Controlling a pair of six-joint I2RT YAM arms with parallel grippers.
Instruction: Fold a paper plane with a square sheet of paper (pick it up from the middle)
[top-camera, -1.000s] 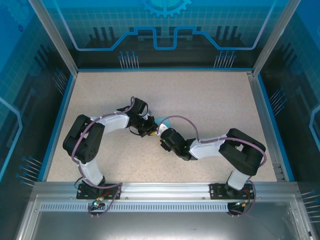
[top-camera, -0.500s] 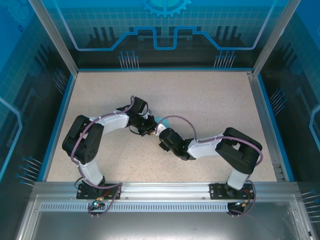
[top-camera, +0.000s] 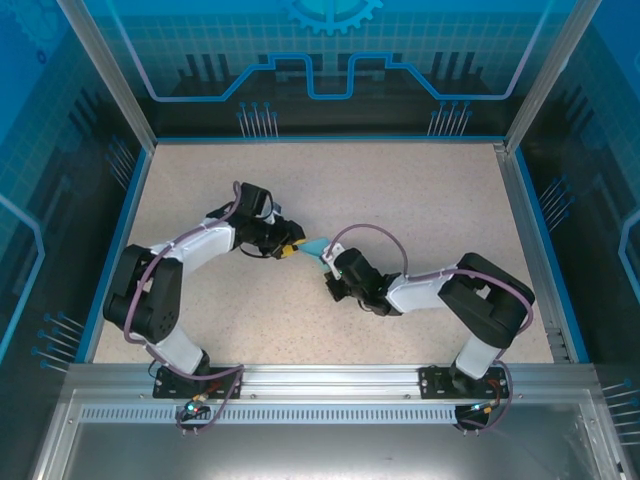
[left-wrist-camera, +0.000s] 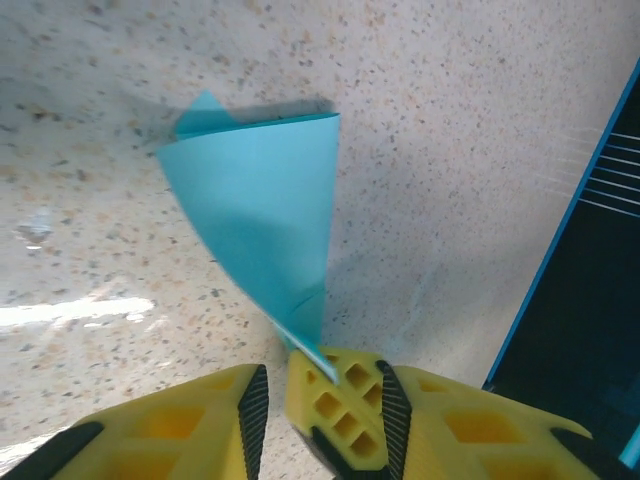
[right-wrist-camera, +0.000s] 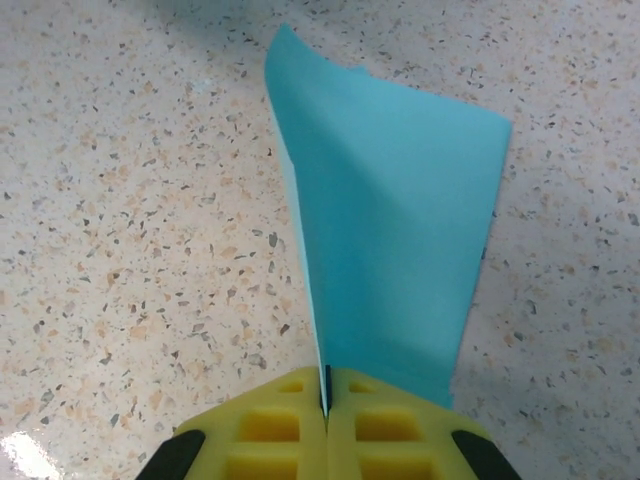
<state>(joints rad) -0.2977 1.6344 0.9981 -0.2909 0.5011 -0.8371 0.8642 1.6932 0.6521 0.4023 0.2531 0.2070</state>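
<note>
The sheet of paper (top-camera: 317, 246) is folded into a cyan tapered shape and stands on edge above the speckled table near its middle. My right gripper (top-camera: 329, 262) is shut on its narrow end; in the right wrist view the paper (right-wrist-camera: 400, 230) fans away from the closed yellow fingers (right-wrist-camera: 325, 385). My left gripper (top-camera: 296, 250) sits just left of the paper with its jaws partly open. In the left wrist view the paper (left-wrist-camera: 265, 210) tapers down to a tip by the right pad, and bare table shows beside the left pad of that gripper (left-wrist-camera: 322, 375).
A blue rim (top-camera: 118, 240) and transparent blue walls enclose the speckled table (top-camera: 400, 190). An aluminium rail (top-camera: 320, 378) runs along the near edge by the arm bases. The blue rim (left-wrist-camera: 560, 260) also shows at the right of the left wrist view.
The left gripper has opened and let go of the paper, and the left arm's elbow swung left. The right gripper has closed on the paper, which now shows more between the two grippers.
</note>
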